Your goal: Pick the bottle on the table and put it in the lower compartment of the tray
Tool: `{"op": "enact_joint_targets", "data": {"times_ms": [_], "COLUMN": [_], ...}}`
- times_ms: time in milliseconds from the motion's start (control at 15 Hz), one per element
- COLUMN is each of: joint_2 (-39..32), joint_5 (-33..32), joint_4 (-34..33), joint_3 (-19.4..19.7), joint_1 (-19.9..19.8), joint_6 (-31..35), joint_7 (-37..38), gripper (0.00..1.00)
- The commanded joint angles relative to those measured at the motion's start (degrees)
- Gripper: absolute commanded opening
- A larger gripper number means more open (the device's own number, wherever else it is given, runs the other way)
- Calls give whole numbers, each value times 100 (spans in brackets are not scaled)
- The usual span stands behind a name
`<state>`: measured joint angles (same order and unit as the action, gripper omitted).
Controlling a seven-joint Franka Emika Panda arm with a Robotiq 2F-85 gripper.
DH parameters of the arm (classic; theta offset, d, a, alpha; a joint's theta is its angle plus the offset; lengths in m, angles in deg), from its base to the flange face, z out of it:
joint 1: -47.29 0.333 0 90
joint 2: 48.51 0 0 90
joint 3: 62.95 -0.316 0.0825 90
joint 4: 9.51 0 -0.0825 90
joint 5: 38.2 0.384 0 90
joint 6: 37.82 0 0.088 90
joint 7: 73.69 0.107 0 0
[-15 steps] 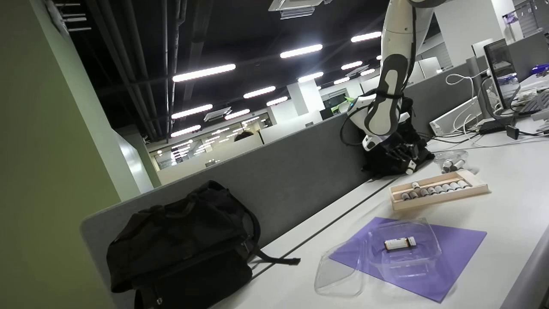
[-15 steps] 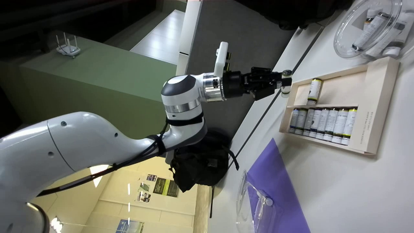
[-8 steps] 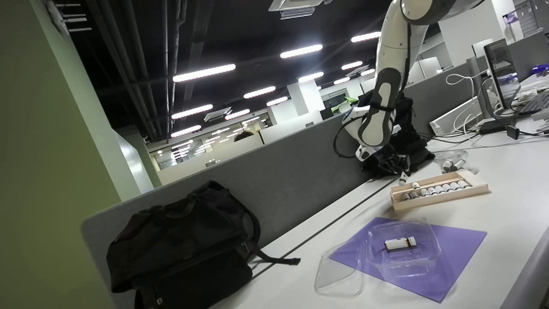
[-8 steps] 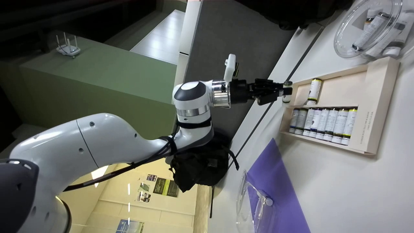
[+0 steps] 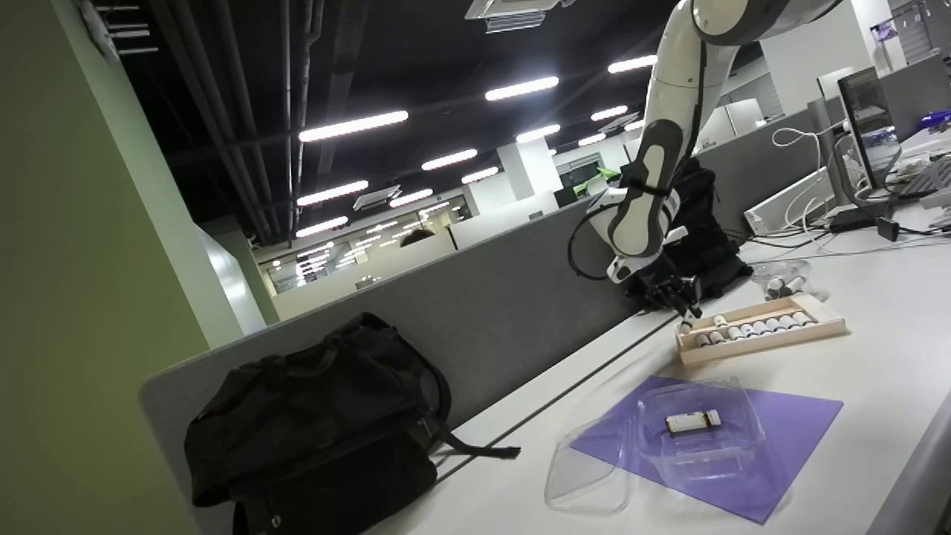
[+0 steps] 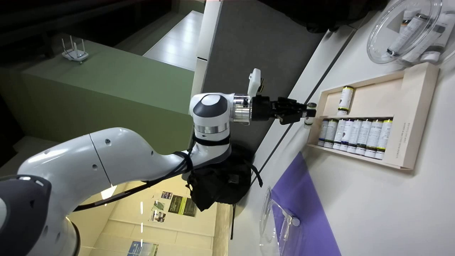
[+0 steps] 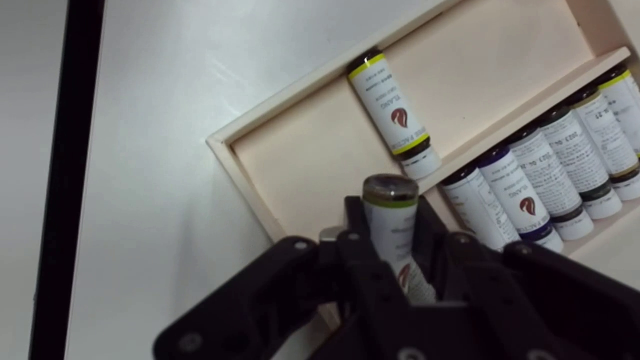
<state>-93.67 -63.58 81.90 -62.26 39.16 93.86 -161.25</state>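
Bottle [image 7: 393, 231] sits pinched in the pincer [image 6: 310, 113], dark end poking out, over the tray [image 6: 376, 97] as best I can tell.

Black jaws grip a small, whitish cylindrical bottle [image 6: 309, 121] near one end of a pale beige, rectangular, compartmented wooden tray [image 6: 412, 110].

In the upper compartment [image 6: 376, 92] of the tray [image 6: 408, 117], bare floor [image 7: 510, 60] is lying open on both sides of a lone bottle [image 7: 390, 107]. A divider [image 7: 525, 117] is bounding the lower compartment [image 6: 314, 134]; a close row of bottles [image 6: 355, 133] is obstructing most of it.
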Motion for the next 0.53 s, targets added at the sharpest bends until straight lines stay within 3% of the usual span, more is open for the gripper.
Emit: {"op": "enact_joint_targets", "data": {"times_ms": [0,467], "joint_2": [-179,-462], "joint_5": [218,433], "joint_4": [-293,-612], "joint_3": [-12,-85], "joint_1": [9,32], "joint_6": [-212,-558], "joint_7": [-280,-838], "gripper": [7,7]}}
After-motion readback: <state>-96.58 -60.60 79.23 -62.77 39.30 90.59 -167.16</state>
